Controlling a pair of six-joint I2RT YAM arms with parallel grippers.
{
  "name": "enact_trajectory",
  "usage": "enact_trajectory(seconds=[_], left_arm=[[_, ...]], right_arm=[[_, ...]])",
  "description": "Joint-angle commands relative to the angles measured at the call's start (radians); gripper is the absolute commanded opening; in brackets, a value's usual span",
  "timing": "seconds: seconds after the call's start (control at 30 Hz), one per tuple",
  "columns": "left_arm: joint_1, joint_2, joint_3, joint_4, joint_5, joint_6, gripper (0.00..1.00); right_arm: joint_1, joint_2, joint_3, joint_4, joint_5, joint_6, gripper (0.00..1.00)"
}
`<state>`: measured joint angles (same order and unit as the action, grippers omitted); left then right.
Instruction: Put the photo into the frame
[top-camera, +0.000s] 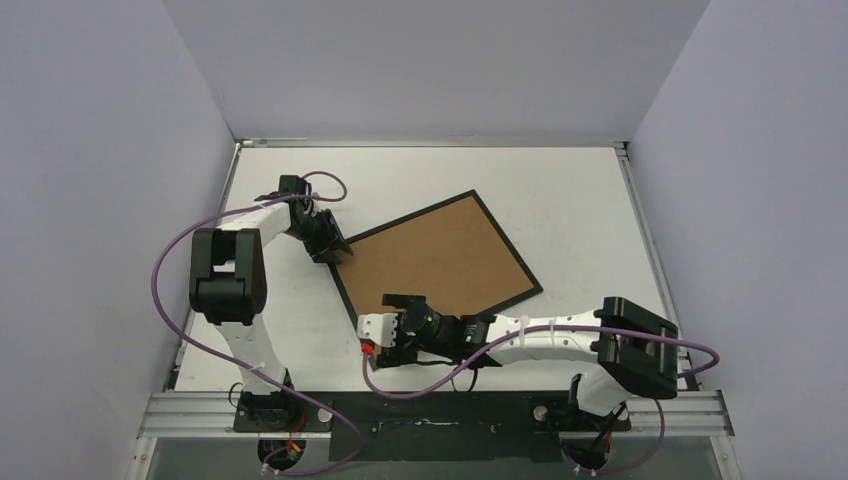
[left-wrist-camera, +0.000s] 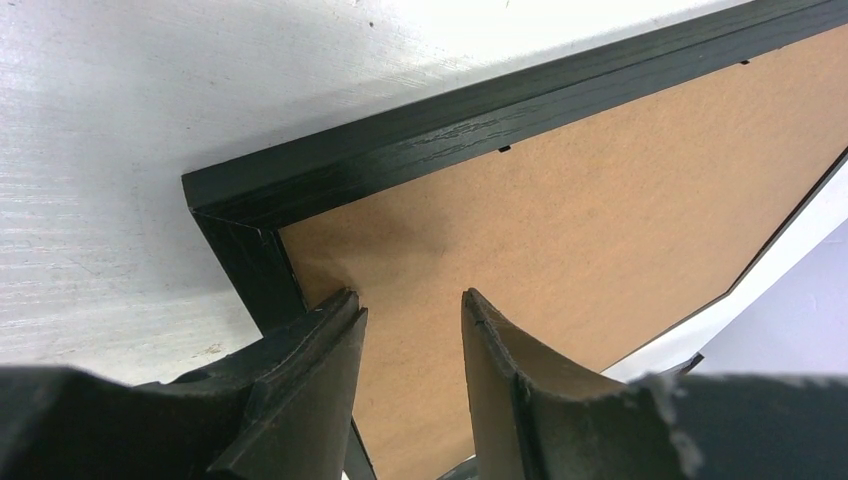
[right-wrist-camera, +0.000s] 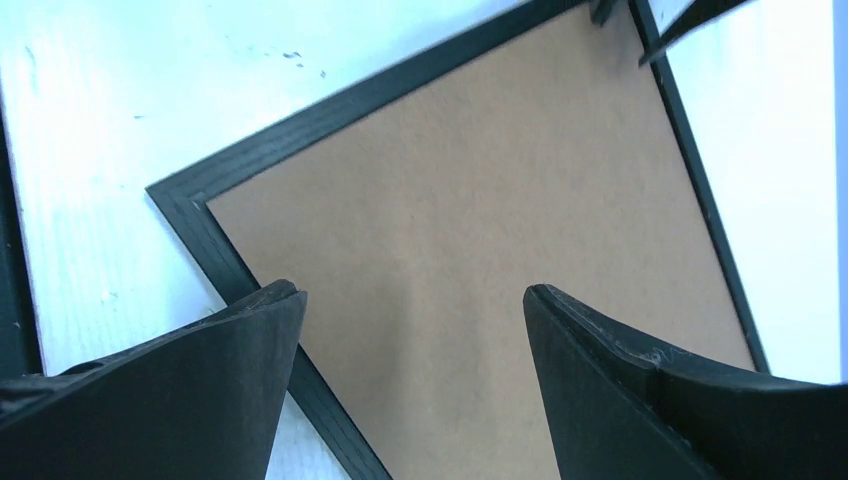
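Top external: frame (top-camera: 507, 240) lies face-down, backing (top-camera: 435, 260) fitted, photo unseen; left gripper (left-wrist-camera: 408, 300) part-spread, right gripper (right-wrist-camera: 410, 295) wide, both empty. Recommend pressing backing flush at corners, steadying frame.

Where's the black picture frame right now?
In the top view the frame lies centred on the table, brown backing up, turned like a diamond; the left gripper is at its left corner, the right gripper over its near corner.

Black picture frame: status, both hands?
Left hand open over left corner of thin black rectangular picture frame. Right hand open wide over near corner. Brown cardboard backing in frame; photo unseen.
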<state>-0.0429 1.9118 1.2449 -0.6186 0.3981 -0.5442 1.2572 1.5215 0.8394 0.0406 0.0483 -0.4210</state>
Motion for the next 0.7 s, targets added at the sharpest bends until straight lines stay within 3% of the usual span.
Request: enact_trajectory(seconds=[0.0, 0.67], left_arm=[[-0.011, 0.103, -0.054, -0.057, -0.098, 0.056, 0.4], [0.003, 0.141, -0.048, -0.083, -0.07, 0.081, 0.4]], right_arm=[[0.055, 0.029, -0.043, 0.213, 0.046, -0.114, 0.82], [0.166, 0.154, -0.084, 0.376, 0.095, -0.267, 0.82]])
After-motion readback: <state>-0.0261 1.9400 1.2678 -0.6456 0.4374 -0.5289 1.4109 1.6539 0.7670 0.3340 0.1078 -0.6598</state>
